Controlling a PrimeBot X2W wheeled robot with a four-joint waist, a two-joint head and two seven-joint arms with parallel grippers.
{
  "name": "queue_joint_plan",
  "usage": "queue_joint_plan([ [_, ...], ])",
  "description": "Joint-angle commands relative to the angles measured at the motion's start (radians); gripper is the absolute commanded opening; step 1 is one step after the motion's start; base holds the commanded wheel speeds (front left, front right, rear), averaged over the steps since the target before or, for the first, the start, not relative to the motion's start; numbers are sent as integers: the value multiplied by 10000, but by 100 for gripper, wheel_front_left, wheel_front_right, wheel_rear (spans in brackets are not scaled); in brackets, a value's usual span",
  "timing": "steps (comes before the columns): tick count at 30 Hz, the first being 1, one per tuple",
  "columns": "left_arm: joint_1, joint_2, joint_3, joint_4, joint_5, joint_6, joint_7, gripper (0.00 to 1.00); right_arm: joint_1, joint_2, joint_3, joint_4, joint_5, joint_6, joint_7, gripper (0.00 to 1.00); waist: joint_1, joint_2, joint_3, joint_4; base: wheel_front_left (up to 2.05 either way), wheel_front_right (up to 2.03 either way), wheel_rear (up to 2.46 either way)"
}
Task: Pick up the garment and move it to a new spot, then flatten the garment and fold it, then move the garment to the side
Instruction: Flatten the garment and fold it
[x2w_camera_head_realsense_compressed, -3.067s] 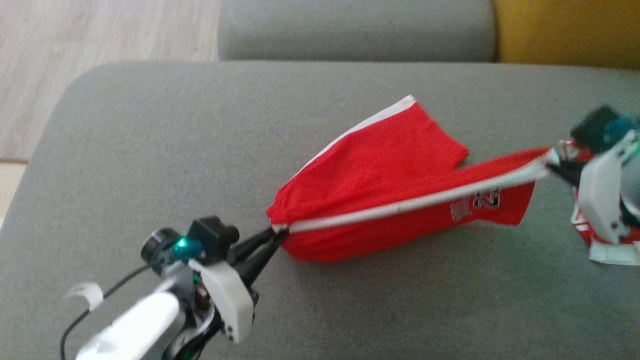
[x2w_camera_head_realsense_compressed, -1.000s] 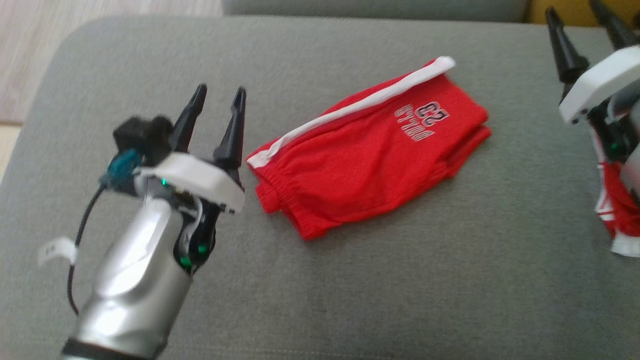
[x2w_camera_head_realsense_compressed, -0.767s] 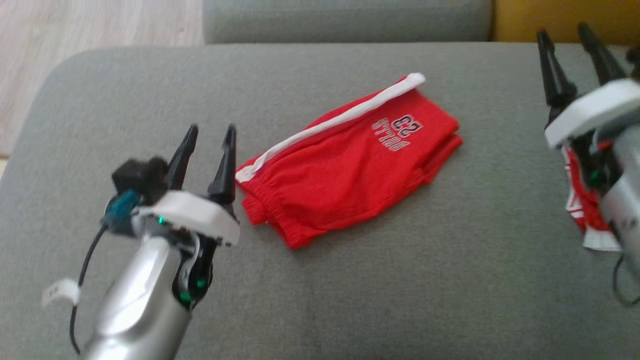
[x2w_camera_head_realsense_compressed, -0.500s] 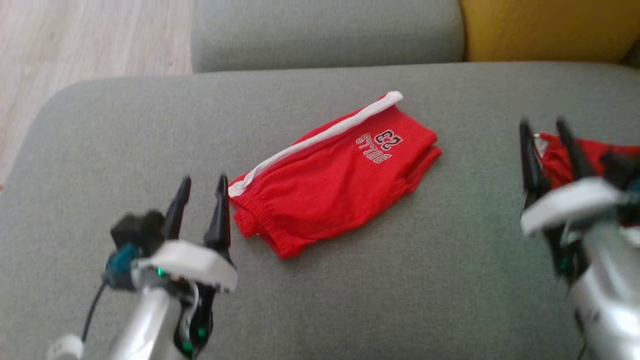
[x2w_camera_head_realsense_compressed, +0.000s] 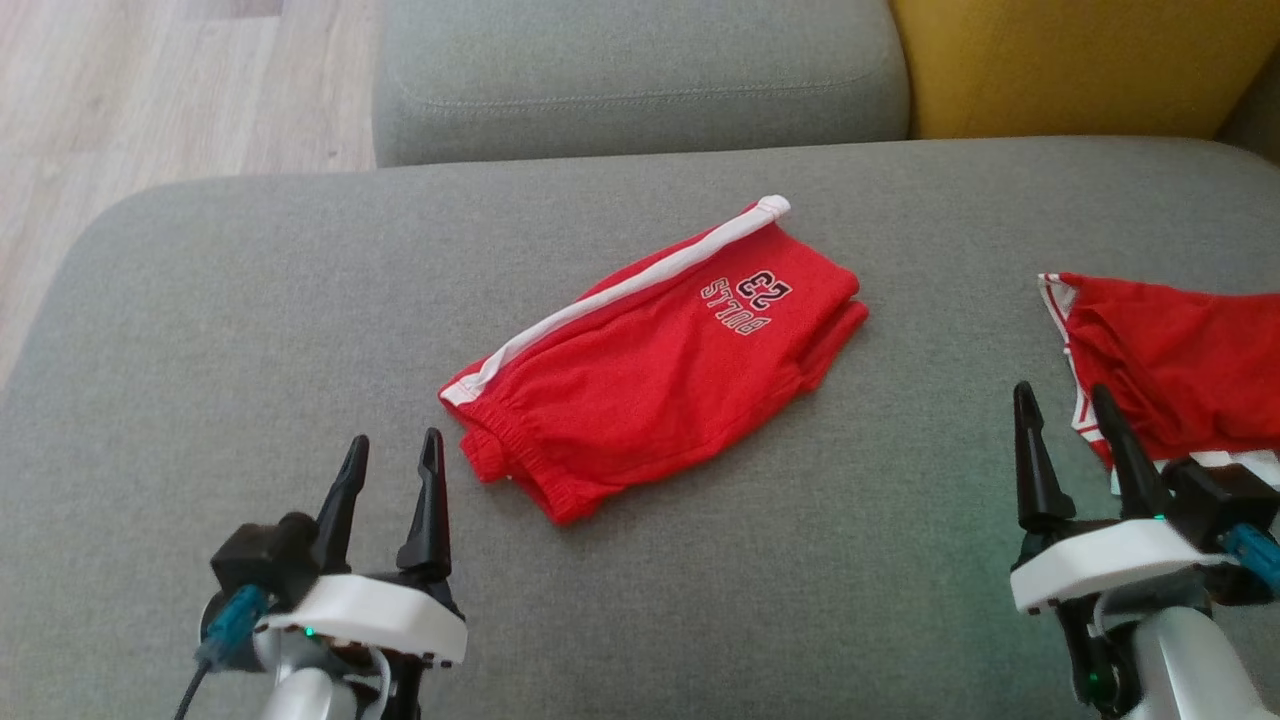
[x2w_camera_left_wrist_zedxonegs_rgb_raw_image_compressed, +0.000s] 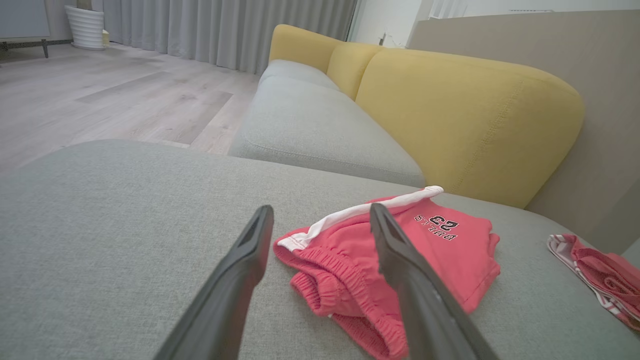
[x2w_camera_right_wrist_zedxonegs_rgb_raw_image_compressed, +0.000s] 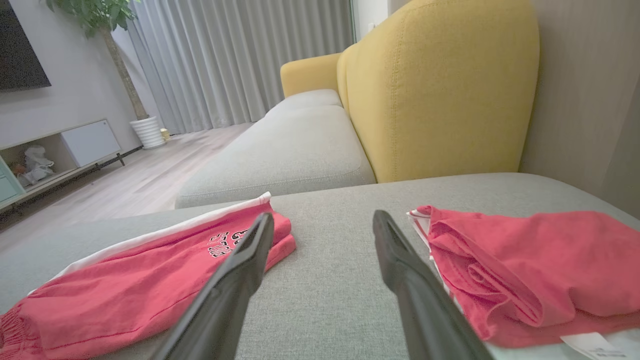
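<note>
The grey sofa seat (x2w_camera_head_realsense_compressed: 200, 330) carries everything, with the yellow backrest (x2w_camera_head_realsense_compressed: 1060, 60) behind it; near the middle of that seat lie the red shorts (x2w_camera_head_realsense_compressed: 650, 380), set diagonally, waistband toward the robot's left and hems toward the far right, white side stripe along the far edge; they look doubled leg on leg and fairly flat, so I judge the pick-up, the relocation, the flattening and at least one fold to be done; what seems left is the final move to the side, and perhaps a second fold, though nothing shows whether one is intended. A second red garment (x2w_camera_head_realsense_compressed: 1180, 360) lies crumpled well to the right, apart from the shorts; the head view's right edge cuts it off, so its full shape and kind are unclear. The left gripper (x2w_camera_head_realsense_compressed: 395, 437) hovers just beside the waistband corner, fingers spread and empty, not touching cloth; the right gripper (x2w_camera_head_realsense_compressed: 1061, 390) is likewise spread and empty, next to the second garment's edge, though contact there is hard to judge. The lower layer of the shorts is mostly hidden, only a sliver showing at the hems; both arms are cut off at the bottom of the head view; a small white label (x2w_camera_right_wrist_zedxonegs_rgb_raw_image_compressed: 590, 345) on the second garment is unreadable.
</note>
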Motion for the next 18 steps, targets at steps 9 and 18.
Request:
queue_joint_plan([
  [9,-803,-94,493,-172,285,-397,-91,100,-305,290,4,-898,334,-21,1324,100,1,0,651,566,0,0,0],
  [18,-1401,-104,-17,-501,-444,-395,-91,100,-1803,467,-502,197,2656,-21,3565,100,1,0,1672,1492,0,0,0],
])
